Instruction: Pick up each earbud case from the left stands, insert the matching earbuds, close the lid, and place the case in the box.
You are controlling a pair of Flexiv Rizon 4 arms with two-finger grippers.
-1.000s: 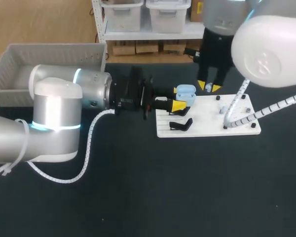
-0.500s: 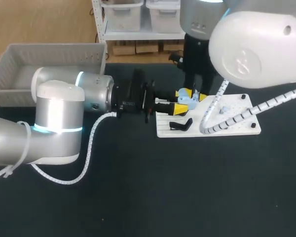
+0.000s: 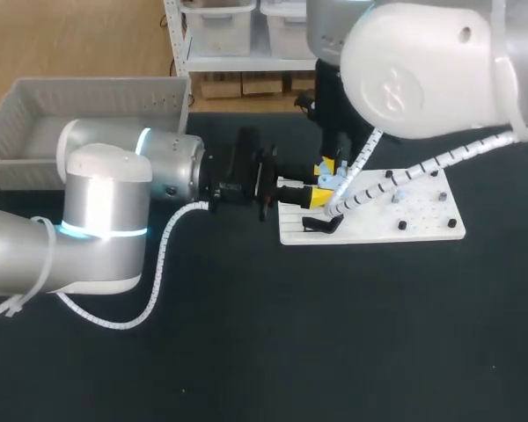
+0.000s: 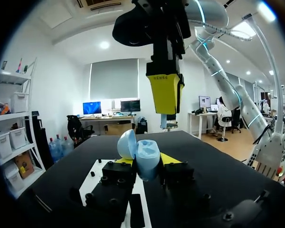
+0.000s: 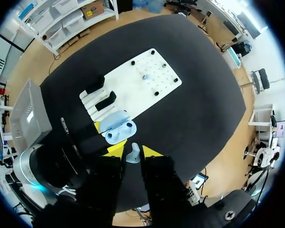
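A light blue earbud case (image 4: 146,156) with its lid open sits between the yellow tips of my left gripper (image 3: 321,191), which is shut on it just over the left edge of the white board (image 3: 414,220). My right gripper (image 5: 133,151) hangs straight above the open case (image 5: 117,129), shut on a pale blue earbud (image 5: 133,155). In the left wrist view its yellow finger (image 4: 165,92) points down over the case. A second earbud (image 5: 145,76) lies on the board.
Two black stands (image 5: 106,100) sit at the board's left end, one of them (image 3: 324,223) near the left gripper. A grey bin (image 3: 35,114) stands at the table's back left. Small black pegs dot the board.
My right arm has swung left from over the back of the board until its gripper hangs over the case. The left arm has held still with the case.
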